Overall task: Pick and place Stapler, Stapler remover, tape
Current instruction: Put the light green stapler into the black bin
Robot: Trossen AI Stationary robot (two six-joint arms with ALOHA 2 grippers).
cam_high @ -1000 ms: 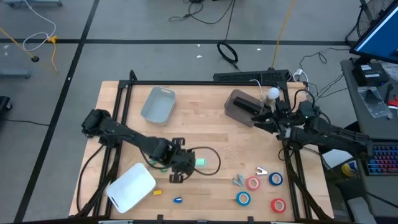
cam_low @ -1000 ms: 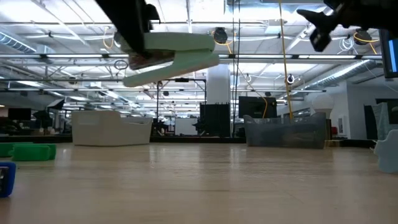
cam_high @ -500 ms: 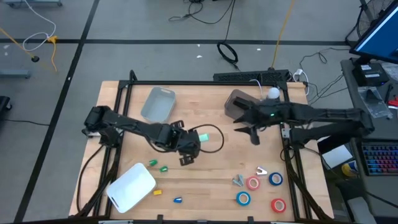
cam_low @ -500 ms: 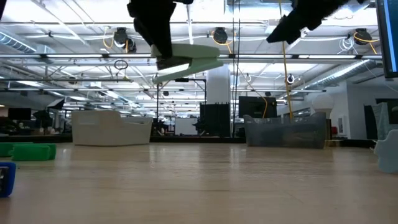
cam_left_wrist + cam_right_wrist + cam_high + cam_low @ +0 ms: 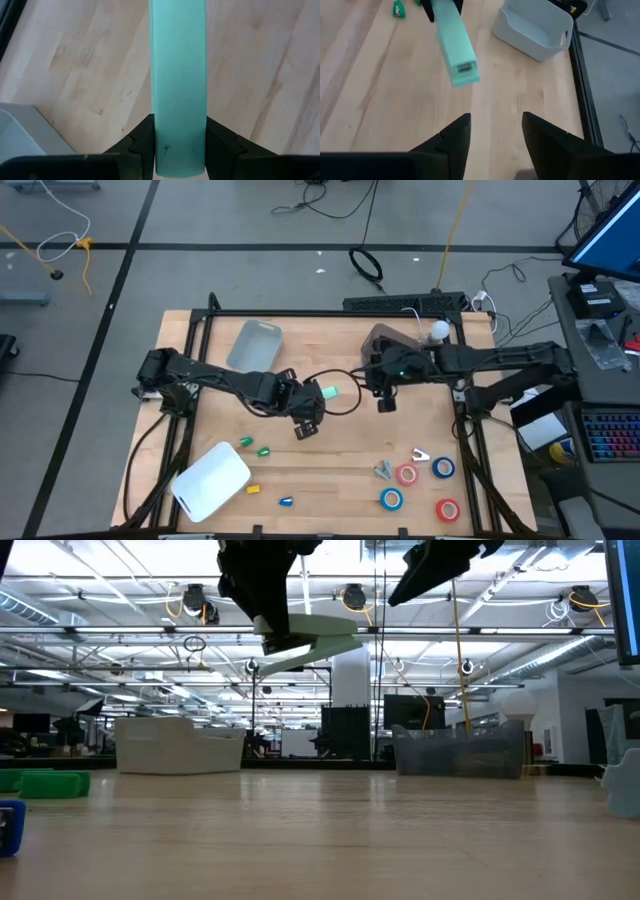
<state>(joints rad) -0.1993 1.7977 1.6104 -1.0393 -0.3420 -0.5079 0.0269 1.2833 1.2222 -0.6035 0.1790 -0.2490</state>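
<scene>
Wood tabletop (image 5: 340,445) – left fingers (image 5: 142,145) clamp stapler (image 5: 322,392) aloft; right fingers (image 5: 452,137) apart, empty.

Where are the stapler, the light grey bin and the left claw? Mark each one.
stapler (image 5: 456,52), right wrist view, on its mint-green top face.
light grey bin (image 5: 254,347), high view, on its floor.
left claw (image 5: 178,145), left wrist view, midway between the fingertips, shut on the stapler's body.

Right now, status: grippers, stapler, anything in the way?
Left gripper shut on mint stapler, held above mid-table. Right gripper open, facing stapler's free end. Nothing between them.
</scene>
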